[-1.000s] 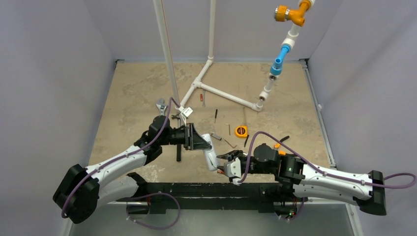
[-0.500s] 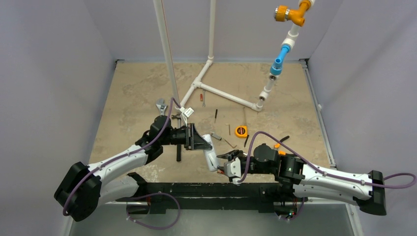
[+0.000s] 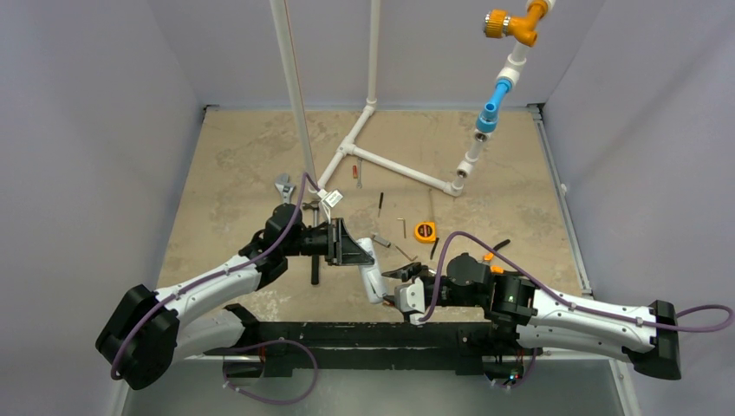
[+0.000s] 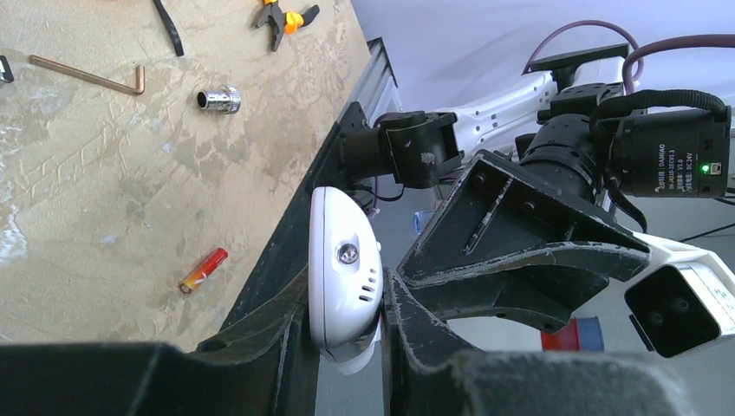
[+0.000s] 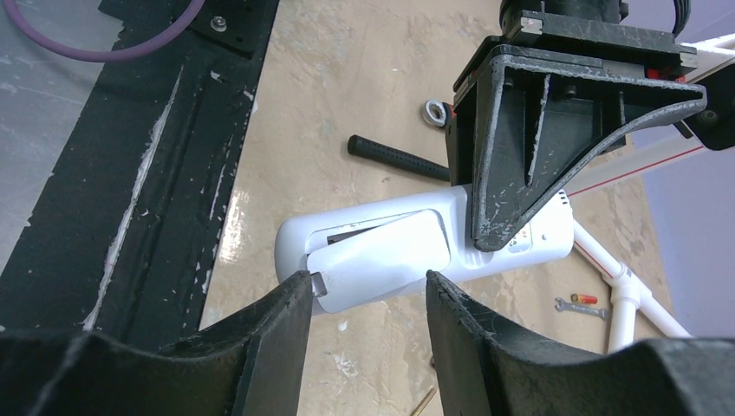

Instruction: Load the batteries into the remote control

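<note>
My left gripper [image 4: 344, 295] is shut on the white remote control [image 4: 342, 269], holding it above the table's near edge [image 3: 373, 276]. Its battery side faces the right wrist camera [image 5: 373, 221], and the battery cover [image 5: 381, 260] sits askew over the recess. My right gripper [image 5: 364, 290] is open at the remote's free end. One of its fingertips [image 5: 295, 295] touches the cover's tab, while the other stands just beside the cover. One orange-red battery [image 4: 204, 269] lies on the table near the edge.
A hex key [image 4: 87, 76], a metal socket [image 4: 218, 99] and orange pliers [image 4: 282, 16] lie further out. An orange tape measure [image 3: 425, 231], a wrench [image 3: 283, 185] and a white pipe frame [image 3: 394, 165] occupy the middle and back. A black rail [image 3: 364, 334] borders the near edge.
The right gripper's jaws have spread wider at the remote's end. The left arm and the remote have stayed where they were.
</note>
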Robot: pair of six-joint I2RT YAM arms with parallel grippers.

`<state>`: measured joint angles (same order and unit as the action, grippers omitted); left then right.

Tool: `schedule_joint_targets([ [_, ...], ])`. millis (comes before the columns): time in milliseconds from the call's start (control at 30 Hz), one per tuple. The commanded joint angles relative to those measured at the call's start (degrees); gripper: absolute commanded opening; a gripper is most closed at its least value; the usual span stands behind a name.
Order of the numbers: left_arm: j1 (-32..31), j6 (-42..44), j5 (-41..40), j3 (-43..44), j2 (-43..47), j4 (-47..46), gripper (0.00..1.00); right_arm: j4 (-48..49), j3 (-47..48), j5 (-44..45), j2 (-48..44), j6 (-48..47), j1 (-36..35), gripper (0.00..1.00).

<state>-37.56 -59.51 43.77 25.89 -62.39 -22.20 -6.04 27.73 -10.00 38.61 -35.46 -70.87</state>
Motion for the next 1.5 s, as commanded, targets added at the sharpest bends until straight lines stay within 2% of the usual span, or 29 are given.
schedule_joint_targets([
  [0,-0.6,-1.5,2.7,0.5,0.1,-3.9,0.00,0.2,0.4,0.3,0.2,0.5,0.4,0.49],
  [1467,-0.6,-1.1,2.9,0.8,-0.7,-4.0,0.00,-1.2,1.3,-2.1,-0.8,0.4,0.4,0.52],
])
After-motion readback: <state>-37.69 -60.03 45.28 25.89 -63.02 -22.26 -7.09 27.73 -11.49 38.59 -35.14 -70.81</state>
